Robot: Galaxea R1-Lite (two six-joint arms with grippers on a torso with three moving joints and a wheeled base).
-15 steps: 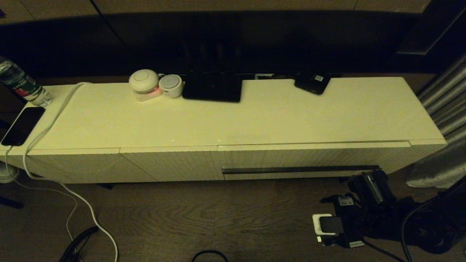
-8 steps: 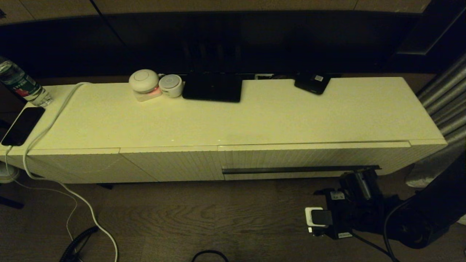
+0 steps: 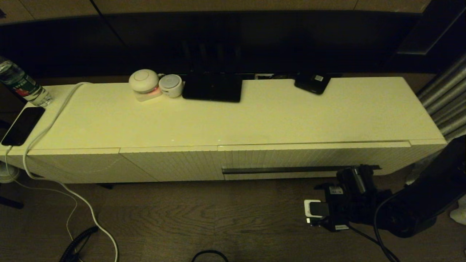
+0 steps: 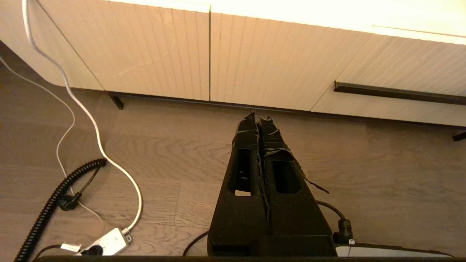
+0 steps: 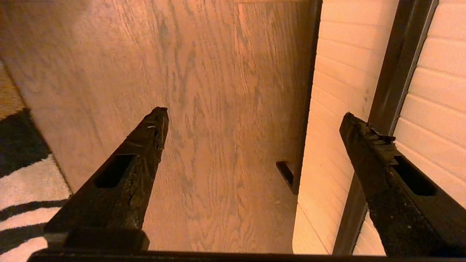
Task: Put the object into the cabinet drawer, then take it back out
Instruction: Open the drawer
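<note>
The right gripper (image 5: 255,116) has its fingers (image 5: 145,145) spread wide apart with nothing between them. One finger lies over the bare wooden floor (image 5: 218,109); the other sits just in front of the dark handle slot (image 5: 397,72) in the ribbed front of the cabinet drawer (image 5: 342,72). Whether that finger touches the slot cannot be told. In the head view the right gripper (image 3: 355,178) sits low, close to the right end of the handle slot (image 3: 298,169), and the cabinet drawer (image 3: 313,160) is shut, flush with the panels beside it.

The left gripper (image 4: 259,118) has its fingers (image 4: 245,131) pressed together, empty, hanging above the floor short of the cabinet (image 4: 255,62) front, with the drawer's slot off to one side of the fingertips.

Farther out, the cabinet (image 3: 255,116) carries on its surface two round white gadgets (image 3: 154,84) and a flat black device (image 3: 213,87) along the back edge, a smaller black box (image 3: 313,84) beyond the drawer, and at the far left end a phone (image 3: 22,125), a water bottle (image 3: 22,85) and a white cable (image 3: 47,127) trailing down to the floor. No loose object for the drawer can be made out near either gripper.
</note>
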